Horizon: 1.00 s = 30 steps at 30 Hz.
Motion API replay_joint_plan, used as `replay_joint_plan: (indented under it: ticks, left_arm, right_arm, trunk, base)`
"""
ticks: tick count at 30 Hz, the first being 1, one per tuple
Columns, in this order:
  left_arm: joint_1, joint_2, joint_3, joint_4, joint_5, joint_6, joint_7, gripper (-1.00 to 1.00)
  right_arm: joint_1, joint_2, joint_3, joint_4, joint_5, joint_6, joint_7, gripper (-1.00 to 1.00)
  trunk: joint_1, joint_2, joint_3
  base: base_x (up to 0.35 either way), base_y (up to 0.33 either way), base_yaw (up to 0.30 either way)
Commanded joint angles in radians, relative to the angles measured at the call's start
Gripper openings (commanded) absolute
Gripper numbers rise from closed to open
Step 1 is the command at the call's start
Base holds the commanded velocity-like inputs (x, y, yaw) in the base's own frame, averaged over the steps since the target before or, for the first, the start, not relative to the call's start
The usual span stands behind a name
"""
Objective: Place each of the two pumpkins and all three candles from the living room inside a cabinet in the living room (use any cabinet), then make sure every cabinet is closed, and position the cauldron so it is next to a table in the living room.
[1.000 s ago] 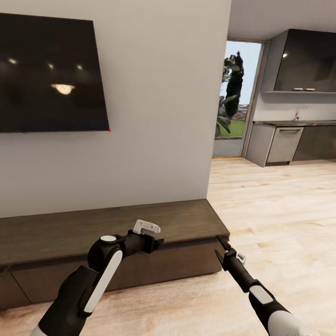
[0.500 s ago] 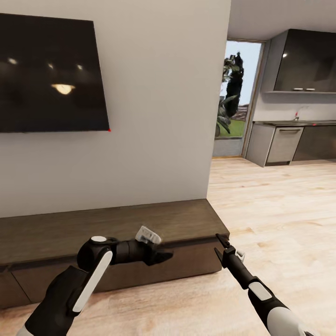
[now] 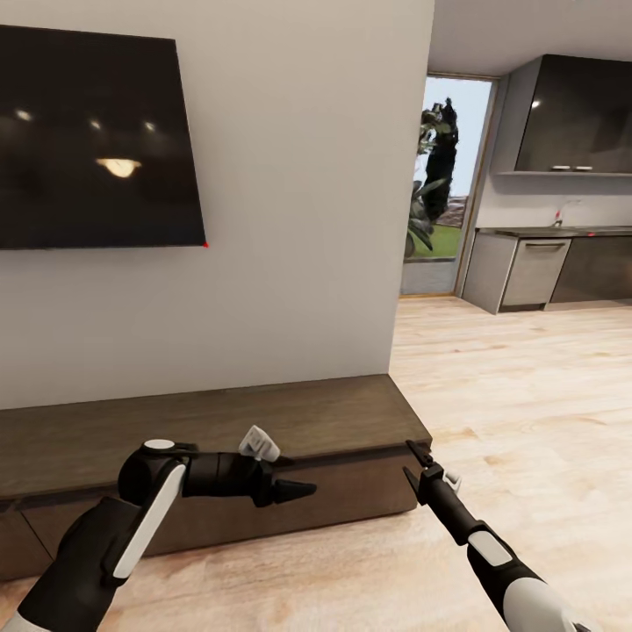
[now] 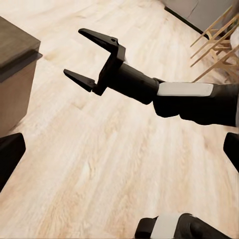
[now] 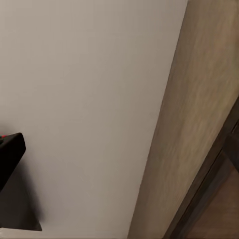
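Observation:
The cabinet point(image 3: 219, 421) is a long, low, dark brown unit against the wall under the TV, and its flat fronts look closed. My left gripper point(image 3: 294, 490) hangs in front of the cabinet's front face, pointing right; it is open, with its two fingers wide apart and nothing between them in the left wrist view point(image 4: 121, 152). My right gripper point(image 3: 410, 463) is open and empty just off the cabinet's right end, as also seen from the left wrist camera point(image 4: 74, 53). The pumpkins, candles, cauldron and table are out of view.
A black TV point(image 3: 88, 140) hangs on the grey wall above the cabinet. Pale wood floor point(image 3: 527, 412) stretches right toward a glass door point(image 3: 446, 184) and grey kitchen units point(image 3: 544, 263). Wooden chair legs point(image 4: 219, 40) stand farther off.
My left arm has swung down and to the left, bringing its gripper from the cabinet's top edge to in front of its front face. The right arm has stayed put.

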Motion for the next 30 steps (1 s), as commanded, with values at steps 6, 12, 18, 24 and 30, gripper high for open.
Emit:
replay_joint_plan:
  ticks: [6,12,18,24,30]
  left_arm:
    - [-0.001,0.001,0.001,0.0,0.001,0.005,-0.014,1.0]
    - [-0.001,0.001,0.002,0.0,0.002,0.004,-0.016,1.0]
    - [-0.001,0.001,0.003,0.0,0.001,0.003,-0.017,1.0]
    - [-0.001,0.0,0.001,0.0,0.001,0.003,-0.017,1.0]
    - [-0.001,0.0,0.001,0.0,0.001,0.003,-0.015,1.0]
  right_arm:
    - [-0.001,-0.001,-0.006,0.004,-0.014,0.011,0.017,1.0]
    - [-0.001,-0.003,-0.009,0.006,-0.015,0.011,0.068,1.0]
    - [-0.001,-0.005,-0.011,0.007,-0.014,0.011,0.079,1.0]
    - [-0.001,-0.005,-0.012,0.007,-0.015,0.011,0.081,1.0]
    - [-0.001,-0.005,-0.012,0.007,-0.015,0.011,0.082,1.0]
  trunk:
    - [0.0,0.0,-0.001]
    - [0.0,0.0,-0.001]
    - [0.0,0.0,-0.001]
    - [0.015,-0.028,-0.014]
    - [0.038,-0.07,-0.032]
  base:
    - [0.0,0.0,0.0]
    - [0.0,0.0,0.0]
    - [0.0,0.0,0.0]
    - [0.0,0.0,0.0]
    - [0.0,0.0,0.0]
